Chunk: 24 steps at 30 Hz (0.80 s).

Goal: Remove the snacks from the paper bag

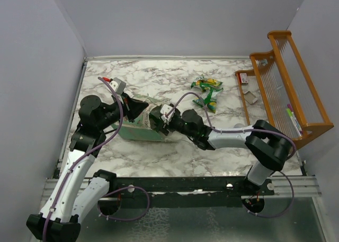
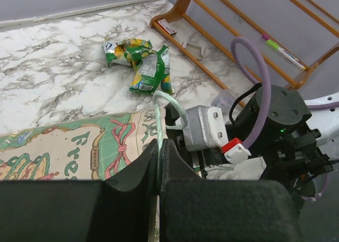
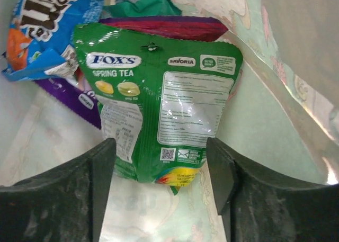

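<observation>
The paper bag [image 1: 139, 126] lies on its side on the marble table, its printed side [image 2: 74, 146] facing up. My left gripper [image 2: 159, 146] is shut on the bag's pale-green cord handle [image 2: 158, 112]. My right gripper [image 3: 161, 170] is inside the bag's mouth and open. The lower end of a bright green packet [image 3: 159, 88] lies flat between its fingers [image 3: 100, 168], close to both. Behind it are a blue packet [image 3: 39, 19] and purple ones [image 3: 74, 96]. Two green snacks [image 1: 207, 84] [image 1: 208, 100] lie outside on the table.
An orange wooden rack [image 1: 286, 83] stands along the right wall, with markers [image 1: 293, 120] in it and a small card [image 1: 244, 79] beside it. A small translucent cup [image 2: 225, 100] sits near the right arm. Grey walls close in the table.
</observation>
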Each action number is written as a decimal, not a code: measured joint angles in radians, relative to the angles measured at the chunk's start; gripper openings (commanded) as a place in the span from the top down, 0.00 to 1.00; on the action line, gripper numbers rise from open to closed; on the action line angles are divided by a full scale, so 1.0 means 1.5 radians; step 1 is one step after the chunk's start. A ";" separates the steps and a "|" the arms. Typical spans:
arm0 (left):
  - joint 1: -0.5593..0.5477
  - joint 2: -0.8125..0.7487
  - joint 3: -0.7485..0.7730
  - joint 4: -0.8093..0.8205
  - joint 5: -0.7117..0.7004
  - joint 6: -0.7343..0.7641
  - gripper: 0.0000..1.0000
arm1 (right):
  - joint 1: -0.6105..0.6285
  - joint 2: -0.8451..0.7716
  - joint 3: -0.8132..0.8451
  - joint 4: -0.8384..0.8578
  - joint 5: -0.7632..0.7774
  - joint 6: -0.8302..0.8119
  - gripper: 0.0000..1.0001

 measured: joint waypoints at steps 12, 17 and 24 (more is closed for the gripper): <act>0.000 -0.003 0.006 -0.001 0.000 0.001 1.00 | 0.000 0.135 0.064 0.106 0.065 0.008 0.31; 0.000 -0.003 0.011 -0.007 -0.003 0.005 1.00 | 0.000 0.161 0.091 0.116 0.071 0.016 0.54; 0.000 -0.003 0.011 -0.025 -0.011 0.017 1.00 | 0.000 0.168 0.106 0.117 0.061 0.026 0.85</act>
